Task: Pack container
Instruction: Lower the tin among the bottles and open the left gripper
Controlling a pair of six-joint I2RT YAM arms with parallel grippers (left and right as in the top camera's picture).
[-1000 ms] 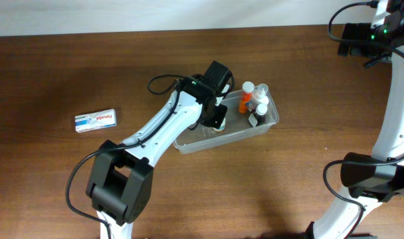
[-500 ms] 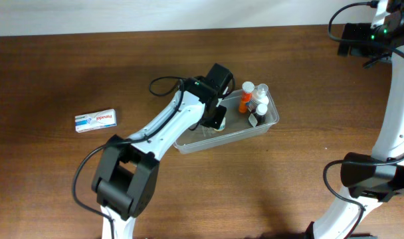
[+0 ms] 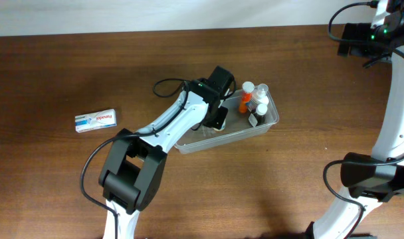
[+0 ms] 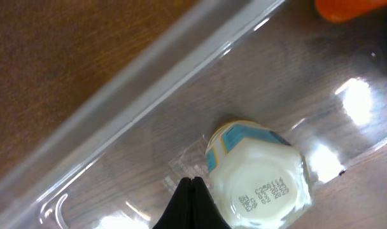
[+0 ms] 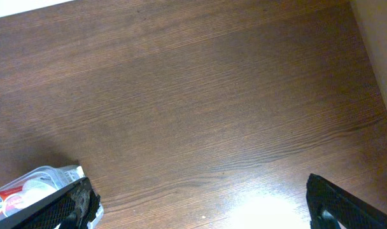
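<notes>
The clear plastic container lies slanted at the table's middle. It holds an orange bottle and two white-capped bottles at its right end. My left gripper reaches into the container's left half. In the left wrist view its fingers are shut together and hold nothing. A white bottle with a blue label lies on the container floor right beside them. The container wall runs diagonally above. My right gripper is open and empty, high over the far right table corner.
A white and blue medicine box lies on the table to the left of the container. The right arm stands along the right edge. The container's end shows at the right wrist view's lower left.
The left arm's lower links have swung slightly to the right. Its gripper stays inside the container. The right arm has not moved.
</notes>
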